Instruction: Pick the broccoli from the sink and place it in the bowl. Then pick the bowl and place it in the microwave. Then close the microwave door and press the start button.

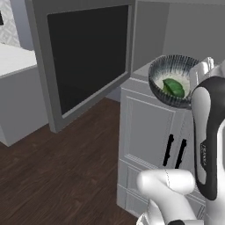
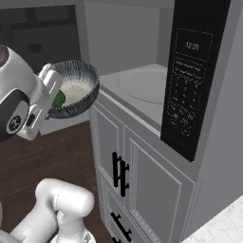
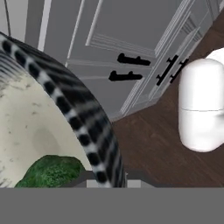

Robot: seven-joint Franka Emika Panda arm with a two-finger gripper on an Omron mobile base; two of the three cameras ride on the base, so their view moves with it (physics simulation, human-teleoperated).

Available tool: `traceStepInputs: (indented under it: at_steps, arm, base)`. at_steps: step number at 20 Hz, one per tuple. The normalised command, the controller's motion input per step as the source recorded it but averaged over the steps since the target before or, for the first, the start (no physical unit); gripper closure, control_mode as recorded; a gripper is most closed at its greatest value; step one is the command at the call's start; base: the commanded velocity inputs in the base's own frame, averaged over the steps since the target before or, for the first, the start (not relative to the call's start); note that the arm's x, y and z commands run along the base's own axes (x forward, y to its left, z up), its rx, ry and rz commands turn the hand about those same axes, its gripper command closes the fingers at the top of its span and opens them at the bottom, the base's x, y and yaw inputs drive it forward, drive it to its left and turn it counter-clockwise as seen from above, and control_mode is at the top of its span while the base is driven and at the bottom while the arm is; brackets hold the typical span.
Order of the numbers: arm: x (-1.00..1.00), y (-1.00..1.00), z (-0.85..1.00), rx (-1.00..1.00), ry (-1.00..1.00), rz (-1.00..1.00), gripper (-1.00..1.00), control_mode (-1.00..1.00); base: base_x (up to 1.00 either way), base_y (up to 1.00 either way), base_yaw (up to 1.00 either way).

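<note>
The bowl (image 1: 163, 67) hangs tilted in the air just in front of the microwave's open cavity, with my gripper (image 1: 196, 81) shut on its near rim. The green broccoli (image 1: 173, 88) lies inside it against the lower wall. From the right, the bowl (image 2: 79, 88) and broccoli (image 2: 59, 98) sit left of the microwave (image 2: 142, 85), whose light interior and round turntable are in sight. The microwave door (image 1: 88, 57) stands swung wide open to the left. In the hand view the bowl rim (image 3: 83, 118) and broccoli (image 3: 50, 171) are close above the gripper (image 3: 107, 179).
Grey cabinet doors (image 1: 145, 132) with black handles (image 2: 120, 173) stand below the microwave. The black control panel (image 2: 190, 76) is to the cavity's right. Dark wood floor (image 1: 57, 176) spreads to the left, with a white counter (image 1: 13, 59) beyond the door.
</note>
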Motion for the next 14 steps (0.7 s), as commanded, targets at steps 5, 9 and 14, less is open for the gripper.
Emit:
traceStepInputs:
  at_steps: [5, 9, 14]
  arm:
    - [0.22, -0.41, 0.37, 0.00, -0.06, -0.08, 1.00, -1.00]
    - [0.49, -0.39, 0.12, -0.01, 0.00, -0.25, 1.00, -1.00]
    - [0.56, -0.41, 0.01, -0.02, 0.00, -0.28, 1.00, -1.00]
  base:
    - [0.00, 0.00, 0.00]
    - [0.00, 0.00, 0.00]
    - [0.00, 0.00, 0.00]
